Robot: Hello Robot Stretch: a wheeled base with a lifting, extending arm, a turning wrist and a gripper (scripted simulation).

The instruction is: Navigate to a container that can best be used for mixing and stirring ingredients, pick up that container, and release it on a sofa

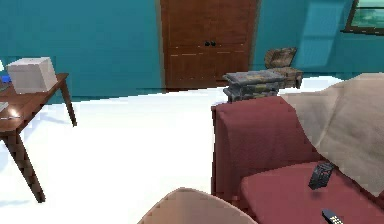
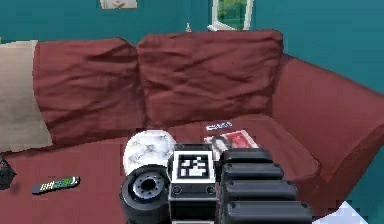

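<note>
Arm side view: pale round thing (image 2: 150, 153) at the claw (image 2: 148, 186), sofa (image 2: 200, 80) behind; hold on it unclear.

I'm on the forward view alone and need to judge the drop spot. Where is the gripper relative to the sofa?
Observer: In the arm side view the gripper shows at the bottom edge, against the sofa's seat, with a white marker square on it.
Operator: Is it carrying anything?
Observer: A pale rounded thing shows right at its far end, with the seat behind it. I cannot tell whether it is held.
Operator: Anything else on that stretch of seat?
Observer: A red and white booklet lies on the seat, toward the arm side view's right.
</note>
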